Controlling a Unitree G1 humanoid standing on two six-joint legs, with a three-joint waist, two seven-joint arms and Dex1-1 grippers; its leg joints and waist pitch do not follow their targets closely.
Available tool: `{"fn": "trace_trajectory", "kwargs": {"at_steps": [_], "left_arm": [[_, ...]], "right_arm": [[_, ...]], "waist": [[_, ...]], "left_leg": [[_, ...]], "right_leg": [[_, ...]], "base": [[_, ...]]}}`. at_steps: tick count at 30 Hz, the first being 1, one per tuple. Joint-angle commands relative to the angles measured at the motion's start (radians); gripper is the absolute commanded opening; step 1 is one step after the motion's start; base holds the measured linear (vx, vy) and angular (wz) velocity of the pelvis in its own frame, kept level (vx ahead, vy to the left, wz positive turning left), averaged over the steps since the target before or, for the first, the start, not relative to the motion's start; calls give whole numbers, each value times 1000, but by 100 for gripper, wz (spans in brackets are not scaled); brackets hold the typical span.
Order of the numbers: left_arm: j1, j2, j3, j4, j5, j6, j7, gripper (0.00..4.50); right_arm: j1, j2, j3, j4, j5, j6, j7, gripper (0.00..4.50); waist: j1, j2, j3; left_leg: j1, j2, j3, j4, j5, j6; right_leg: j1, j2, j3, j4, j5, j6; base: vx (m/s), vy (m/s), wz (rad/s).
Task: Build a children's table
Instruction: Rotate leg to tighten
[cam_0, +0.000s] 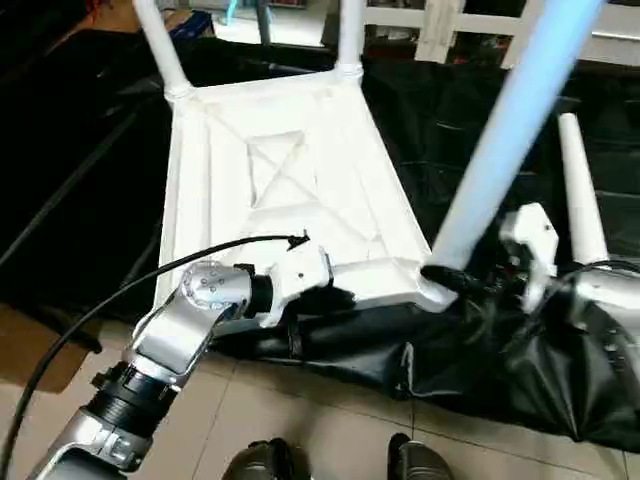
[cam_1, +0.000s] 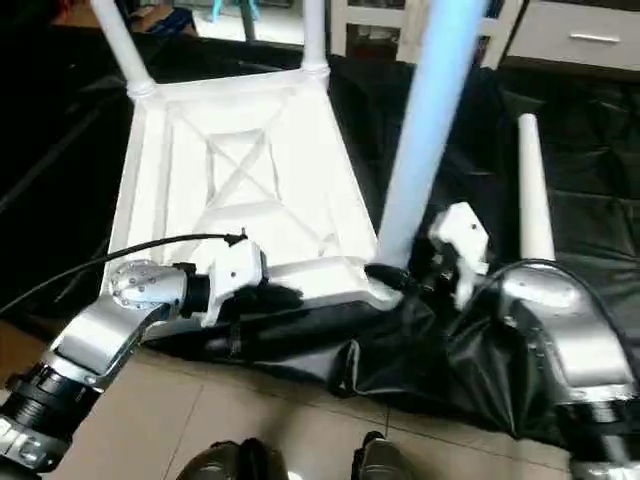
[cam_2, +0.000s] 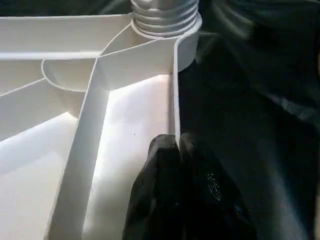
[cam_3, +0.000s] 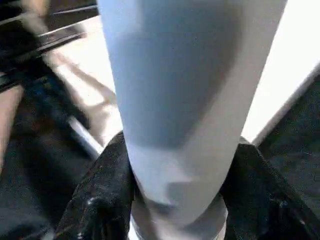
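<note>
White plastic, hollow and ribbed: your table top (cam_0: 290, 190) lies underside up on the black sheet (cam_0: 520, 370), its near edge along the sheet's near edge. Three legs stand in corner sockets; a loose leg (cam_0: 580, 190) lies near the sheet's right edge. Your left gripper (cam_2: 180, 150), fingers together, pinches the top's near rim wall. Your right gripper (cam_3: 175, 200) has its fingers on either side of the near-right leg (cam_0: 510, 130), at its base. Expect light, stiff, slippery parts; take each leg low by the socket and steady the top by its rim.
</note>
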Motion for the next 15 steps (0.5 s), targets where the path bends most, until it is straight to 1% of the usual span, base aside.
{"fn": "trace_trajectory", "kwargs": {"at_steps": [1,2,3,4,5,6,7,8,9,10,11,12,13,14,15], "left_arm": [[-6,-52,-35,-39,-16,52,30,0],[-11,-78,-36,-45,-18,84,54,0],[-19,-109,-39,-49,-13,111,86,0],[-28,-141,-39,-52,-8,152,122,0],[-39,-180,-36,-51,-3,199,168,0],[-52,-224,-27,-42,4,238,223,0],[-61,-252,-20,-33,8,263,258,0],[-75,-297,-9,-19,13,298,312,0],[-91,-346,8,3,8,305,363,0],[-107,-392,22,25,5,310,402,0],[-120,-415,23,41,8,308,419,0],[-133,-429,19,58,18,296,430,0],[-140,-426,12,66,26,278,425,0],[-142,-420,10,69,26,269,417,0],[-144,-411,11,68,26,266,405,0]], "right_arm": [[-9,55,-7,94,-68,81,-205,199],[-23,91,-19,114,-80,96,-281,199],[-38,133,-37,134,-91,114,-369,198],[-51,175,-57,152,-103,126,-452,198],[-66,218,-80,172,-116,130,-541,198],[-81,257,-104,198,-125,124,-626,197],[-91,284,-126,214,-127,112,-682,197],[-106,327,-159,241,-127,88,-767,197],[-119,360,-171,264,-135,62,-830,197],[-134,393,-172,287,-148,39,-882,197],[-146,414,-165,304,-159,19,-910,197],[-161,432,-149,319,-171,1,-918,197],[-173,438,-130,324,-176,2,-897,197],[-178,437,-119,322,-178,2,-881,197],[-187,437,-105,316,-183,0,-862,197]], "waist": [[-5,-21,-73],[-11,-24,-72],[-20,-24,-71],[-29,-27,-71],[-32,-26,-70],[-42,-26,-68],[-44,-26,-69],[-47,-26,-68],[-49,-27,-67],[-51,-25,-64],[-51,-25,-66],[-52,-27,-68],[-53,-24,-70],[-53,-24,-70],[-54,-23,-70]], "left_leg": [[24,43,-35,-84,-278,60],[24,42,-34,-86,-289,51],[21,40,-39,-87,-314,34],[18,38,-41,-88,-329,24],[18,37,-42,-89,-338,21],[19,36,-43,-89,-361,8],[23,33,-45,-87,-383,3],[24,32,-44,-87,-392,2],[27,31,-45,-86,-412,-1],[32,29,-44,-85,-434,-5],[36,27,-44,-84,-440,-5],[30,26,-47,-87,-436,1],[21,27,-52,-92,-426,8],[21,27,-52,-92,-426,8],[18,29,-54,-94,-430,15]], "right_leg": [[46,-21,17,-60,-427,-173],[43,-19,17,-62,-439,-168],[44,-20,14,-65,-467,-153],[45,-19,12,-67,-486,-138],[44,-20,12,-69,-496,-133],[39,-18,10,-74,-522,-121],[36,-18,6,-82,-551,-108],[35,-18,6,-84,-555,-103],[30,-15,2,-91,-572,-91],[23,-13,-1,-98,-591,-77],[22,-11,-4,-100,-593,-71],[29,-11,-7,-101,-570,-63],[38,-12,-10,-98,-537,-60],[38,-12,-10,-98,-537,-60],[40,-11,-10,-94,-495,-64]], "base": [[0,0,0],[0,0,0],[0,0,0],[0,0,0],[0,0,0],[0,0,0],[0,0,0],[0,0,0],[0,0,0],[0,0,0],[0,0,0],[0,0,0],[0,0,0],[0,0,0],[0,0,0]]}}
